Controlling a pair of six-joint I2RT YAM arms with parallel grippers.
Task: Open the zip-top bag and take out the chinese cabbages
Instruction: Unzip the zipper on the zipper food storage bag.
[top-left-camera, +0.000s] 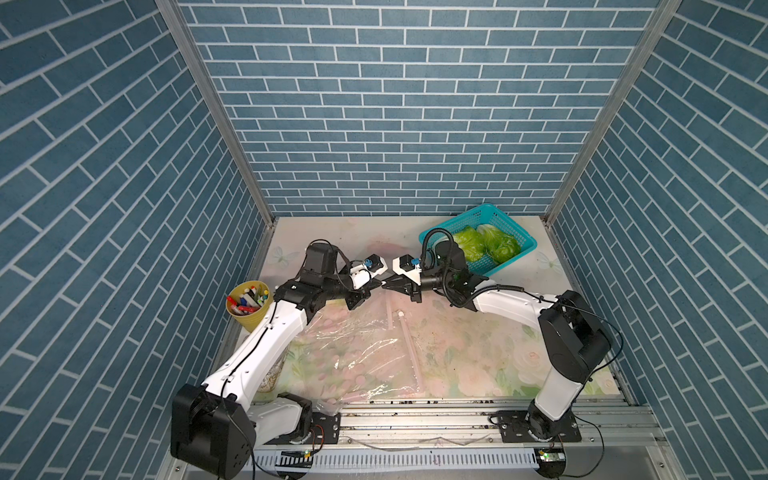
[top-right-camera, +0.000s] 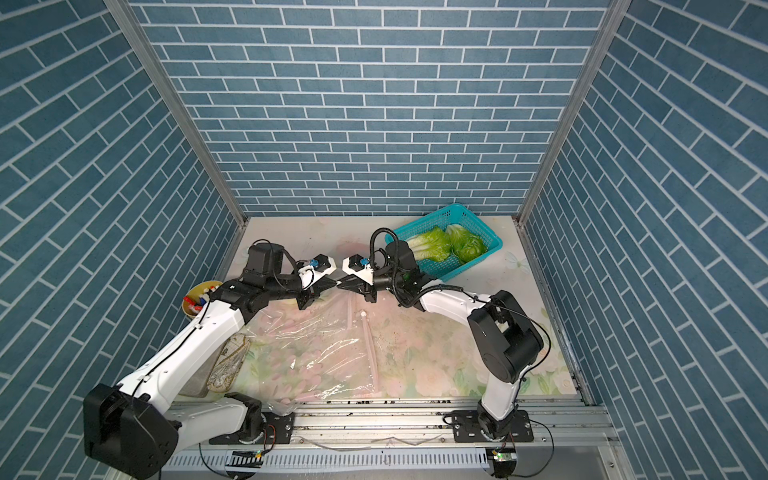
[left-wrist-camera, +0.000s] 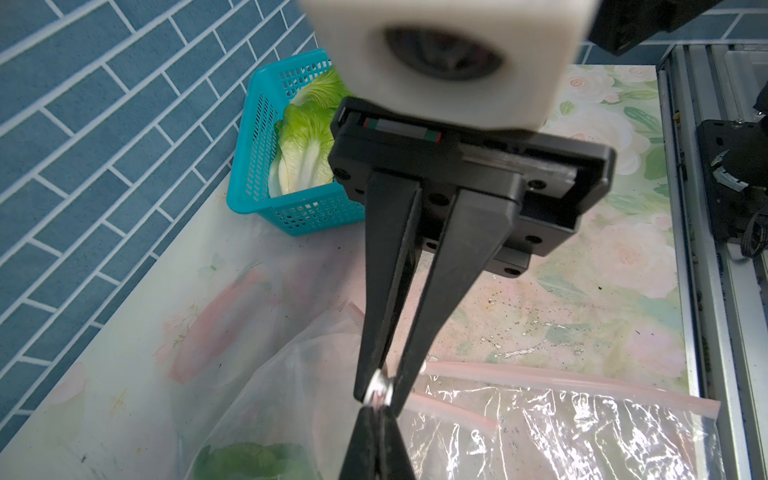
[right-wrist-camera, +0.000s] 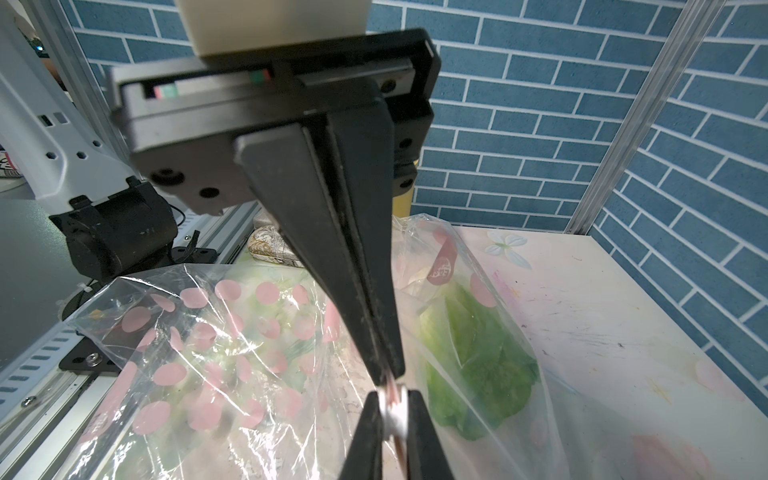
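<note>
Tabletop (top-left-camera: 478, 345): zip-top bag (top-left-camera: 353, 353) rim pinched by left pincer (top-left-camera: 377, 284), right pincer (top-left-camera: 387, 285).

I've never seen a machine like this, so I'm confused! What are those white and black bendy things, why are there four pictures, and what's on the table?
They are two robot arms, each ending in a pincer. Two pictures look down from above. The other two come from small cameras on the arms' wrists. On the flowery table are a clear zip-top bag, a teal basket and a yellow cup of pens. Two chinese cabbages sit in the basket, and a third cabbage is inside the bag. The left pincer and the right pincer meet tip to tip, each shut on a bit of the bag's plastic.
</note>
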